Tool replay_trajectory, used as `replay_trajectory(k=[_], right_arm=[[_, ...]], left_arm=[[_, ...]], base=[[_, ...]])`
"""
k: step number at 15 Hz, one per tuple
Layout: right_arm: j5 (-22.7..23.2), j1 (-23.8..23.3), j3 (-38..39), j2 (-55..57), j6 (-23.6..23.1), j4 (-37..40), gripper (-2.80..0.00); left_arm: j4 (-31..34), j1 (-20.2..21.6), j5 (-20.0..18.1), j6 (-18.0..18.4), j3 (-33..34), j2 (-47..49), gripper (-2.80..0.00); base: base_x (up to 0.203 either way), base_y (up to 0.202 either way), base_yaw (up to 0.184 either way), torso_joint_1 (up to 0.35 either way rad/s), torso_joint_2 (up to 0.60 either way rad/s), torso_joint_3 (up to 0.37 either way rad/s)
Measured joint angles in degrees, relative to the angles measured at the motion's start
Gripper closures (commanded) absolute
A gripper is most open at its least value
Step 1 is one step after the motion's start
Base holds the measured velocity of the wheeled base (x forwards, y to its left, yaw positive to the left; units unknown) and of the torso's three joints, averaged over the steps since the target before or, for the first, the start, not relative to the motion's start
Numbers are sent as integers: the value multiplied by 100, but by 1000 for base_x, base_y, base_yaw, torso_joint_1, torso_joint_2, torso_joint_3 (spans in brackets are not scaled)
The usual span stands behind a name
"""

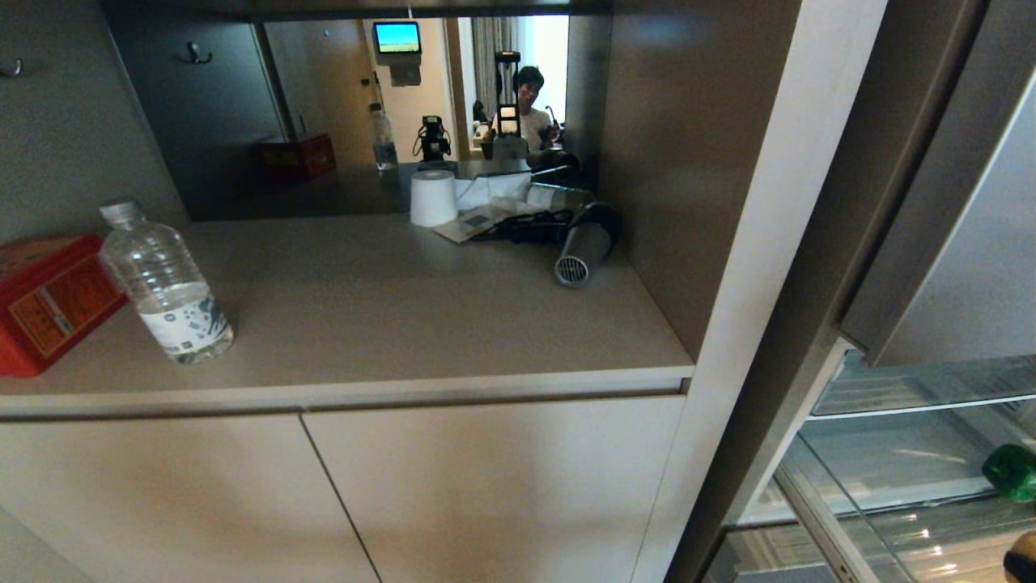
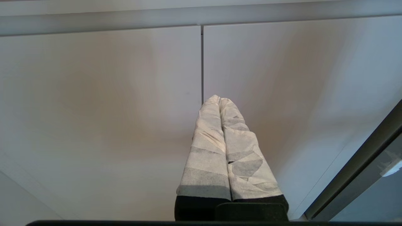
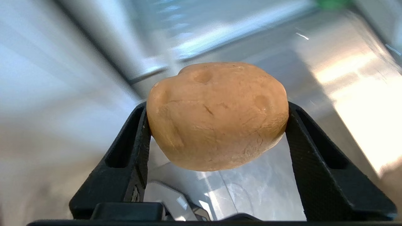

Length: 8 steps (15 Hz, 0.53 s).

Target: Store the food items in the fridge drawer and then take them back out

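Right now, by item:
R claw [image 3: 216,125]: closed on the potato [image 3: 216,116], one black finger [image 3: 132,150] pressed to each side; potato clear of the surface below, hanging over the fridge drawer [image 1: 890,470]; surroundings blurred in R wrist view
Potato in head view: only a tan sliver at the bottom right corner of the pic, w/ a bit of black claw under it
Pepper [image 1: 1012,471]: green, in the drawer, cut off by the right pic edge
Drawer: clear plastic, pulled out below the fridge's silver door, right of the cabinet
L claw [image 2: 220,103]: taped fingers [image 2: 207,150] pressed together, nothing between; parked in front of the beige cabinet doors [image 2: 100,110], near the door seam
Desk [image 1: 388,308]: water bottle [image 1: 166,283] near left edge, red box [image 1: 44,300] just beside it at far left; white roll [image 1: 434,197] and hair dryer [image 1: 584,243] at the back right corner, against the mirror [image 1: 388,105]
Mirror: person seated, seen in reflection only
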Motion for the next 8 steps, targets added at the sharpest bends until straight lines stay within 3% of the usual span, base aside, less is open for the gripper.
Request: replay_trajectory(k=[4,8], right_arm=[[39,-1214,115,-11,31,-13,0],[287,-2306,-229,662,94,-381,0]], left_arm=[[2,0,2,1,0,0,0],[4,0,5,-3,0,0,0]], base=[[0,0,0,0,0,0],[0,0,0,0,0,0]])
